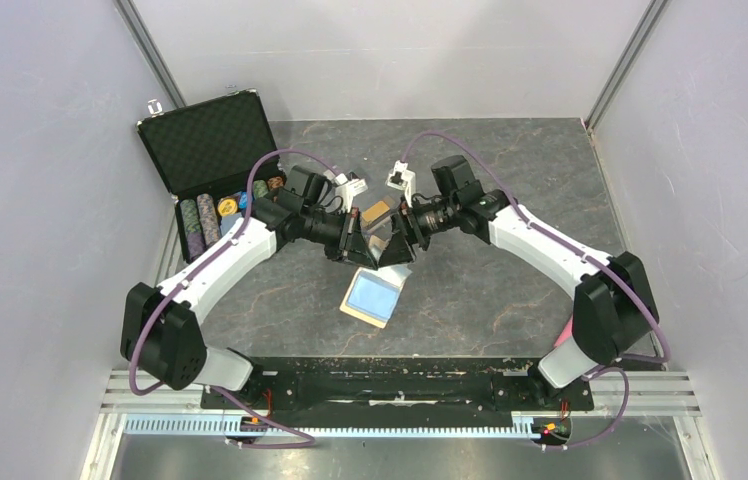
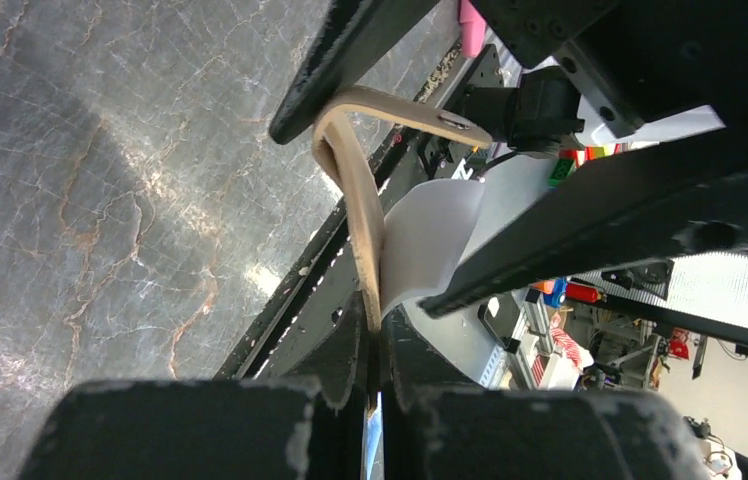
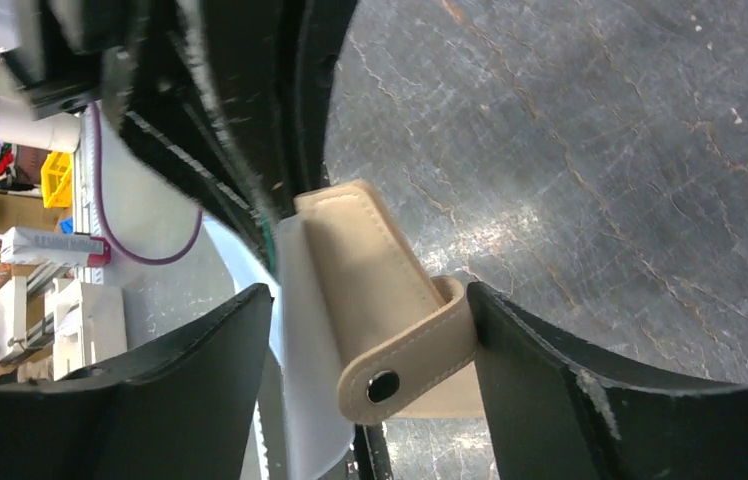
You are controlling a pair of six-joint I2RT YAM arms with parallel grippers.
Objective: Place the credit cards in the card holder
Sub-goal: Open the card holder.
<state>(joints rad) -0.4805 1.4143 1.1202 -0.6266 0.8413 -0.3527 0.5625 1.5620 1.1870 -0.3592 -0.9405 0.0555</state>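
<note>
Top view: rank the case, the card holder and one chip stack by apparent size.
1. Case: largest by far.
2. Card holder, pinched by the left gripper above the table; nearness may flatter it, yet clearly second.
3. Chip stack in the case: smallest.

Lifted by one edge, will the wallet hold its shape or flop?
Probably flops: the wallet bends sharply above the left fingers. Likely light, since an edge pinch holds it. Its tab sticks out and may snag.
</note>
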